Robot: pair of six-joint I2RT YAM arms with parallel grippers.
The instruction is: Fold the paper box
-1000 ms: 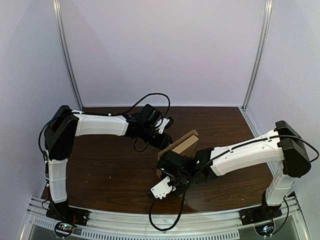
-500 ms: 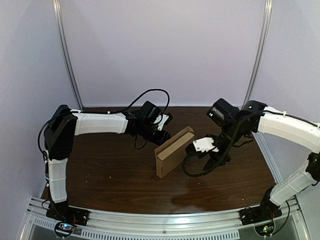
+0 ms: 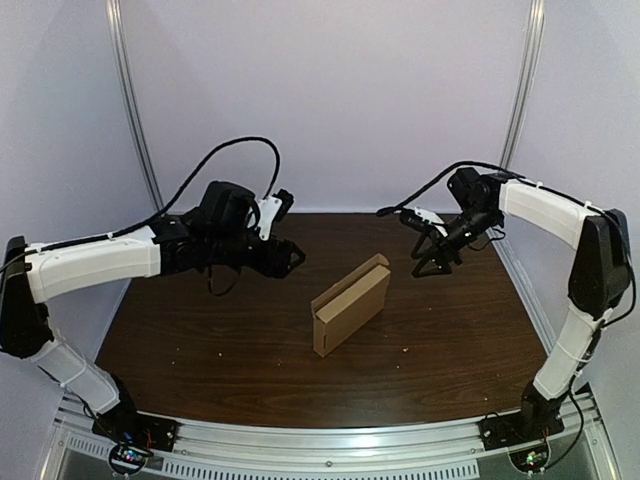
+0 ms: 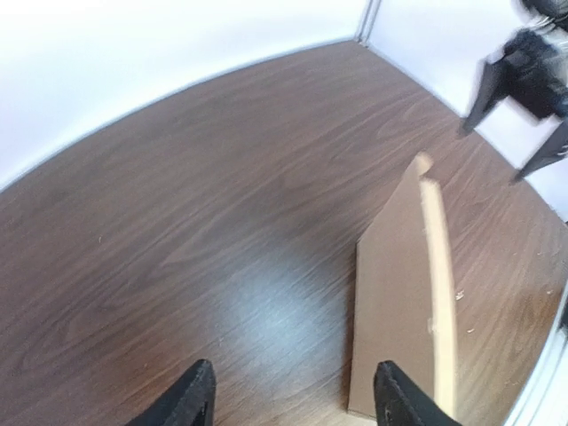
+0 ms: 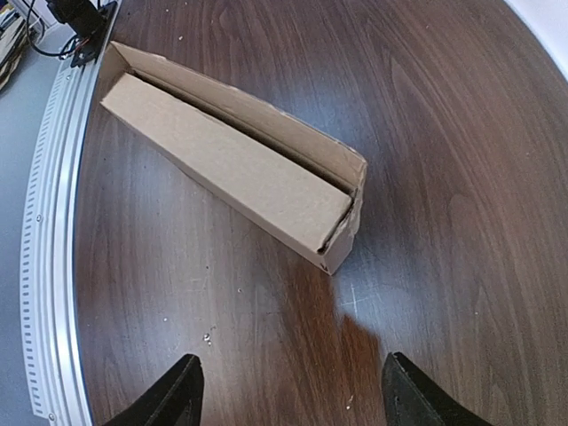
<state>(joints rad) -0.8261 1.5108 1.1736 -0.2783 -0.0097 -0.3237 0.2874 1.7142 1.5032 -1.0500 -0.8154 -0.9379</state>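
Jaws of both grippers are spread and we see nothing in them. The left gripper point(image 3: 288, 256) and right gripper point(image 3: 432, 262) hover apart; between them, the slim brown cardboard box point(image 3: 350, 303) sits mid-way across the dark wooden table point(image 3: 200, 335).

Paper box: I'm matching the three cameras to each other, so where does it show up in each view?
Top external: the paper box stands at the centre of the picture, running diagonally.
Left wrist: the paper box is at lower right, past the jaws.
Right wrist: the paper box runs from upper left to centre.
Shared landmark: the dark wood table lies beneath it in all three.
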